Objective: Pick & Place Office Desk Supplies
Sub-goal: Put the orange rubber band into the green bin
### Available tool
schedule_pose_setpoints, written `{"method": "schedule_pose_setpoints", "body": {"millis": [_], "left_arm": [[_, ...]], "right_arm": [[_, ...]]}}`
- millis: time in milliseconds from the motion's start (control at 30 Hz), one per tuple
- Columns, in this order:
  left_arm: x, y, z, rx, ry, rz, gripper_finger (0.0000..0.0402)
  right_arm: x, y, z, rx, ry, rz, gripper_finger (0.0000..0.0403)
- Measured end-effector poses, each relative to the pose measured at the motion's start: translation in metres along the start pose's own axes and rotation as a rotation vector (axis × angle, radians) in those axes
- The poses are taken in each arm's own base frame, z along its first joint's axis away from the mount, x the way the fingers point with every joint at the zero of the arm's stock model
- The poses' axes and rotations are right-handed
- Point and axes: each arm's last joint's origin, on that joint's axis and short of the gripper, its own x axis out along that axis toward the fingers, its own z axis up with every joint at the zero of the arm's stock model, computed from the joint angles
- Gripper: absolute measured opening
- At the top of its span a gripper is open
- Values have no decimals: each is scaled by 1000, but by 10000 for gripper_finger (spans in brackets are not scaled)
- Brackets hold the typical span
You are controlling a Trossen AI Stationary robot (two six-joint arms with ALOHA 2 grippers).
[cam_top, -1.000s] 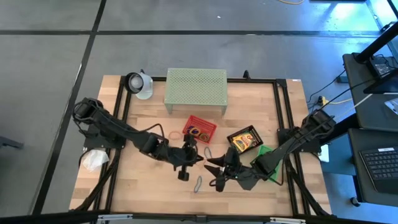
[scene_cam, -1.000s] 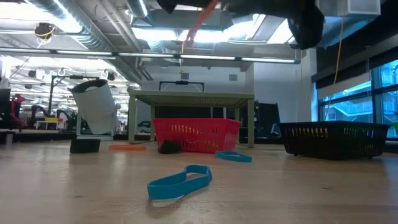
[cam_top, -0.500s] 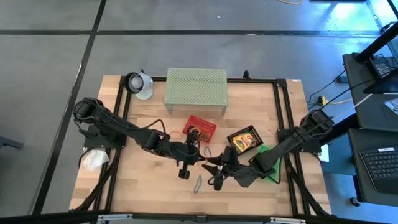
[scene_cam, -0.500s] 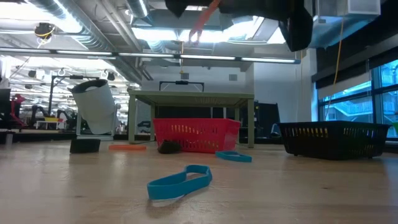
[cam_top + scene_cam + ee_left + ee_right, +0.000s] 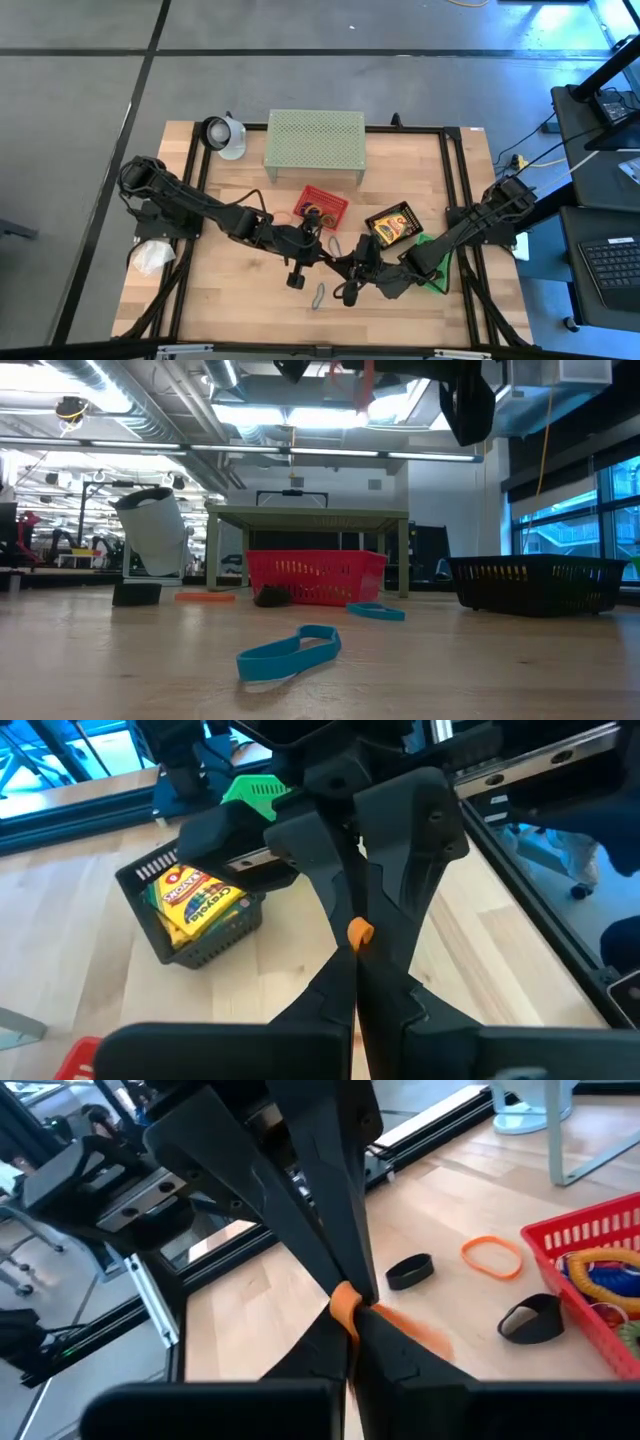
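Overhead, at lower centre of the frame, the left gripper (image 5: 322,256) and the right gripper (image 5: 345,270) meet tip to tip above the wooden table (image 5: 230,300). Both are clamped on one thin orange rubber loop (image 5: 346,1302), held off the tabletop. A blue rubber loop (image 5: 288,652) lies on the table below them.
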Motion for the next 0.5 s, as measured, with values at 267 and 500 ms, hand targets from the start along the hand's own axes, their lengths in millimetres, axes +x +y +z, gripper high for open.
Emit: {"method": "schedule_pose_setpoints", "body": {"millis": [267, 500], "left_arm": [[-3, 0, 3, -3, -16, -4, 1], [-35, 7, 14, -9, -44, -11, 35]], "right_arm": [[1, 1, 1, 16, -1, 16, 3], [0, 2, 3, 4, 18, 37, 2]]}}
